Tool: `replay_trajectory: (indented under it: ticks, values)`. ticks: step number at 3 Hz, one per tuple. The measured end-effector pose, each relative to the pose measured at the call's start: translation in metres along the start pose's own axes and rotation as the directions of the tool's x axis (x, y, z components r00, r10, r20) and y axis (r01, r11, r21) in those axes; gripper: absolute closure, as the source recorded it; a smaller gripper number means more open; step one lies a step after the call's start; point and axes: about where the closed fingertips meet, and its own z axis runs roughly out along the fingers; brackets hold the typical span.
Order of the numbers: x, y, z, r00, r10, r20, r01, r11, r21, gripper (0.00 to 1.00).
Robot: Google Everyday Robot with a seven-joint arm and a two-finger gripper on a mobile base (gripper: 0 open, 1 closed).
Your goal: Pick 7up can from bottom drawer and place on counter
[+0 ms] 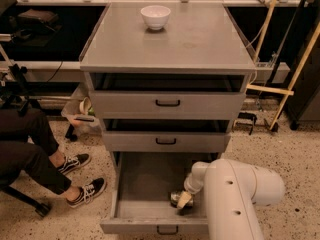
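Observation:
The bottom drawer (pixel 145 181) is pulled out, its flat grey floor showing. The 7up can (pixel 174 199), small and shiny, lies on that floor near the front right. My gripper (pixel 183 200) reaches down into the drawer from the white arm (pixel 235 194) and sits over the can, its open fingers around it, partly covering it. The counter (pixel 200 39) is the grey top of the cabinet, above the two shallower drawers.
A white bowl (pixel 155 17) stands at the back of the counter. The two upper drawers (pixel 167 103) are slightly open. A seated person's legs and sneakers (pixel 75 176) are on the floor to the left. Wooden poles (pixel 295 79) lean at the right.

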Motion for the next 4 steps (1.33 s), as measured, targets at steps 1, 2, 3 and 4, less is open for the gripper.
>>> replay_trajectory:
  ticks: [1, 2, 3, 4]
  values:
    - [0.0, 0.0, 0.0, 1.0, 0.0, 0.0, 0.0, 1.0, 0.0, 0.18]
    - [0.0, 0.0001, 0.0, 1.0, 0.0, 0.0, 0.0, 1.0, 0.0, 0.42]
    - [0.0, 0.0001, 0.0, 1.0, 0.0, 0.0, 0.0, 1.0, 0.0, 0.65]
    - [0.0003, 0.0002, -0.0007, 1.0, 0.003, 0.002, -0.003, 1.0, 0.0, 0.88]
